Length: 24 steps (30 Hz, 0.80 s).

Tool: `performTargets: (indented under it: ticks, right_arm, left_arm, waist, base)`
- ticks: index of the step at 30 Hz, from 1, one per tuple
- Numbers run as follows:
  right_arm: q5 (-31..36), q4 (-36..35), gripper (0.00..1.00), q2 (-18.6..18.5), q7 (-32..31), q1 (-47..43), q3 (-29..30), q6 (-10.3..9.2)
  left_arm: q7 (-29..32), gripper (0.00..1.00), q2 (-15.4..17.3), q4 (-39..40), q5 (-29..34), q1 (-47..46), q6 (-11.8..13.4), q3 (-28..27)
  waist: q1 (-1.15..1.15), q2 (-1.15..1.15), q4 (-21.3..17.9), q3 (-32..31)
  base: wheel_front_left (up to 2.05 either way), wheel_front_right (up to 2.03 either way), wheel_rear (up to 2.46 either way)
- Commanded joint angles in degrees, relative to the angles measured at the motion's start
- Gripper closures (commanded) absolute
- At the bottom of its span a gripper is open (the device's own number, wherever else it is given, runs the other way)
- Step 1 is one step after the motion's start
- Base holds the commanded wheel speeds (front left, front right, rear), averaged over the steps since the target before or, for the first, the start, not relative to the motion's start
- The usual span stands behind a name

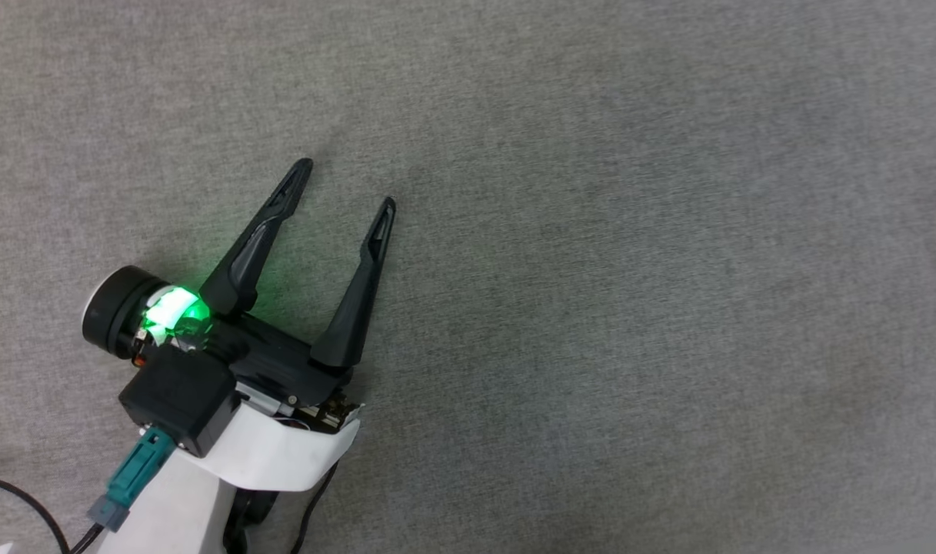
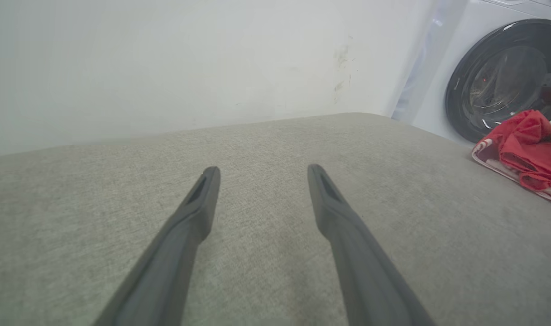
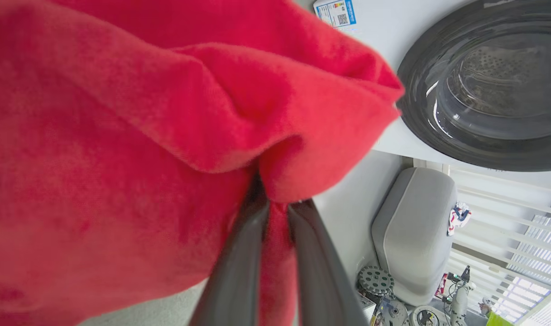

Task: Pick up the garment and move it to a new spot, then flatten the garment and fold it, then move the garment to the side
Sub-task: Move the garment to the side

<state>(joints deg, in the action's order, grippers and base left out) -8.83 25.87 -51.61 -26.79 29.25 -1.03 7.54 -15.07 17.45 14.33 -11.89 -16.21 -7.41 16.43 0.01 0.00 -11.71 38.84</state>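
Note:
The garment (image 3: 135, 136) is red cloth that bulges over most of the right wrist view. My right gripper (image 3: 277, 203) is shut on a fold of it, and the cloth hides the fingertips. In the left wrist view the garment (image 2: 526, 149) is a bunched red heap with a white edge at the far right of the grey surface (image 2: 266, 149). My left gripper (image 1: 346, 182) hangs open over the bare grey surface (image 1: 629, 269) at the lower left of the head view, with nothing between its fingers. The left gripper (image 2: 264, 174) points toward a pale wall.
A white washing machine with a dark round door (image 2: 501, 90) stands beyond the grey surface, behind the garment. The same door (image 3: 488, 81) shows at the upper right of the right wrist view, with a grey padded seat (image 3: 413, 231) and clutter below it.

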Motion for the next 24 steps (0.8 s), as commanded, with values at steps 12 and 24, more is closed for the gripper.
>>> performTargets:
  ticks: [12,24]
  right_arm:
    - [5.60,-2.85,0.00,4.96,1.10,-1.81,8.20,-0.10]
    - [1.87,-17.50,0.00,11.77,7.21,3.18,5.93,-0.10]
  left_arm:
    - [-0.12,0.00,-1.76,-0.75,-0.88,0.84,-0.07,-1.97]
    - [-0.12,0.00,-6.73,-4.02,-0.02,5.76,-0.02,-8.70]
  waist:
    - [-0.01,0.00,0.96,-3.55]
    - [-0.01,0.00,4.63,-18.62]
  base:
    - [0.00,0.00,0.00]
    - [0.00,0.00,0.00]
